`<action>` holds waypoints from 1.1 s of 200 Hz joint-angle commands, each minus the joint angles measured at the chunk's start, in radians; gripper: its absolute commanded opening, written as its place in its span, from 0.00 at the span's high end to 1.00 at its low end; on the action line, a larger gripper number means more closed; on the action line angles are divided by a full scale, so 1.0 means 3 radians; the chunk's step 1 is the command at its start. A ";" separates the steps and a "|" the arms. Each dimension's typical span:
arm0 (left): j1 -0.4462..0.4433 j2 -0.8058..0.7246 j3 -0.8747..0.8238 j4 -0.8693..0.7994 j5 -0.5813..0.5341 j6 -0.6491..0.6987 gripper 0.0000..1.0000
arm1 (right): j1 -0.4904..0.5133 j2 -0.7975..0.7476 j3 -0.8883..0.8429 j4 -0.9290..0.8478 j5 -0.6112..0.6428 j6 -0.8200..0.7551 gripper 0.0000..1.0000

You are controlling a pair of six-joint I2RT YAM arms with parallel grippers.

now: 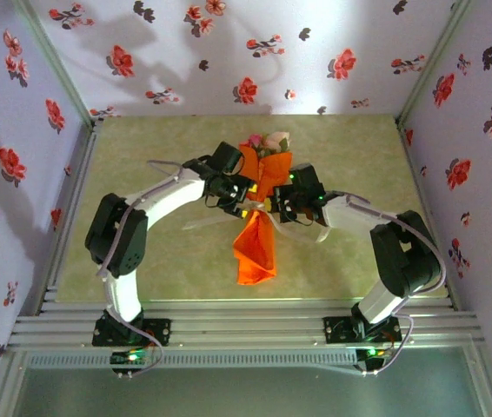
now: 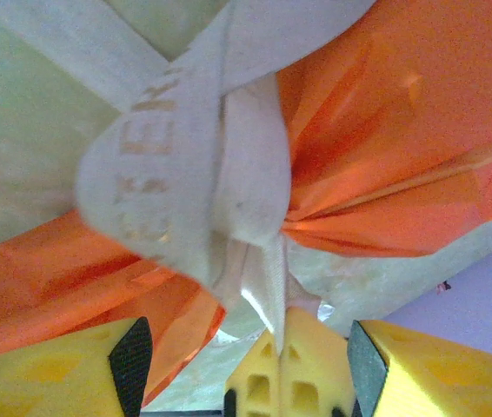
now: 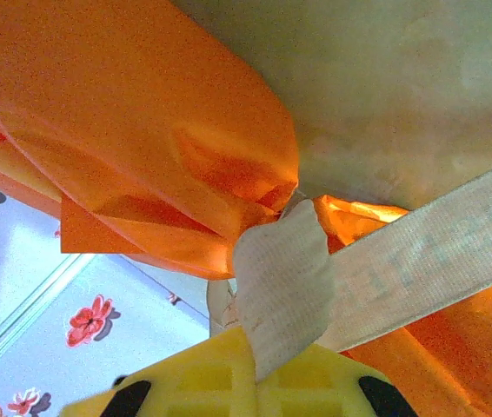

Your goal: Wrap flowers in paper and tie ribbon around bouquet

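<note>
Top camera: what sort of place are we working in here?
Most likely a staged test booth rather than a real room: walls papered with a red flower print close in on three sides, a pale green tabletop lies between them, and bare metal rails run along its near edge.

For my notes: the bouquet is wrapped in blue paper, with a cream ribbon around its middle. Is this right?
The paper is orange, not blue, as the top view shows. The rest holds: the bouquet is wrapped, with a cream ribbon around its middle.
</note>
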 commanded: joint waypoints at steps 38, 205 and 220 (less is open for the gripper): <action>-0.0030 0.0233 0.0153 -0.0048 0.0085 -0.0021 0.37 | 0.0022 -0.0072 -0.0053 0.0067 -0.0063 0.0036 1.00; -0.0015 0.0266 0.0156 -0.0007 0.0010 0.0004 0.71 | 0.0024 -0.0125 -0.0098 0.0118 -0.0085 0.0036 1.00; -0.0001 0.0245 0.0145 -0.0018 -0.0009 0.0019 0.73 | 0.0024 -0.0138 -0.0113 0.0129 -0.0108 0.0036 1.00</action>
